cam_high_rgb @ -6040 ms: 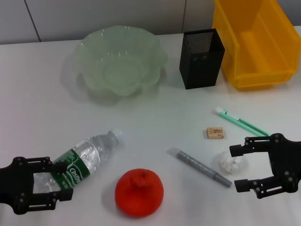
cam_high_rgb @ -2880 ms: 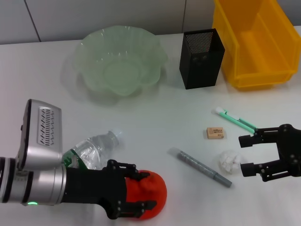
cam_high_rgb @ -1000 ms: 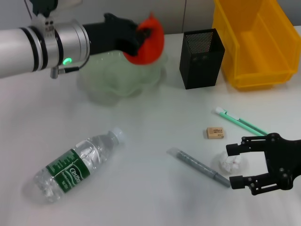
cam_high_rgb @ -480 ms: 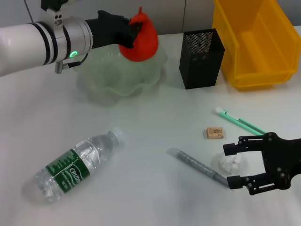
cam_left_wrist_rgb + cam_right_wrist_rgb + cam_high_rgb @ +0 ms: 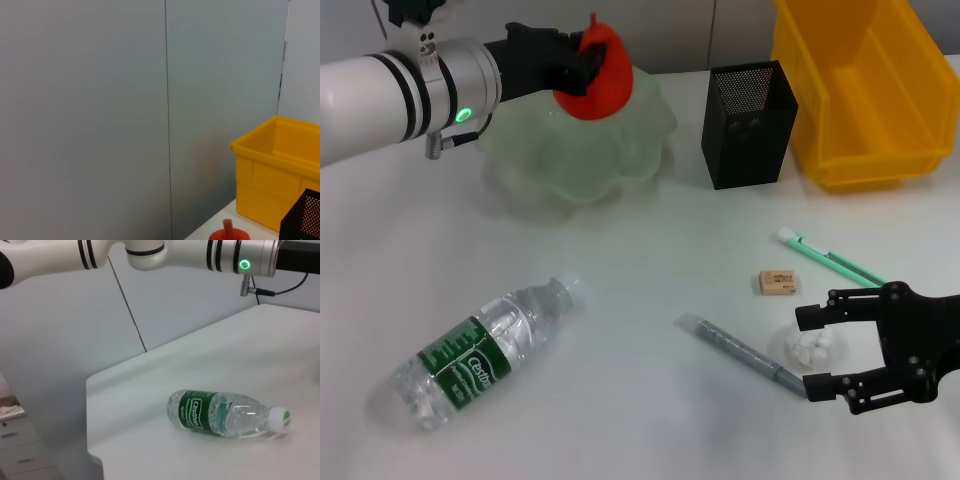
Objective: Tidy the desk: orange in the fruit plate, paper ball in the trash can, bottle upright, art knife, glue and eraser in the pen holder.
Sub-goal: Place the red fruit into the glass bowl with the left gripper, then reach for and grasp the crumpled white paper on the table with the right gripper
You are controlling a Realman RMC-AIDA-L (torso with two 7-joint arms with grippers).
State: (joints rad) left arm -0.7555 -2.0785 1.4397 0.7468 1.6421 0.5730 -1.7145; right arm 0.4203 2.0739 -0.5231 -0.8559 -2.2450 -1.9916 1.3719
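Your left gripper (image 5: 582, 68) grips the orange (image 5: 597, 72) at upper left of the head view, above the plate (image 5: 570, 150). Your right gripper (image 5: 817, 352) sits at lower right, fingers wide, above the table. Bottle (image 5: 485, 350) lies on its side at lower left. Knife (image 5: 744, 354), eraser (image 5: 779, 283) and glue (image 5: 832, 259) lie right of centre on the table. Holder (image 5: 748, 124) and yellow bin (image 5: 865, 90) stand at upper right.
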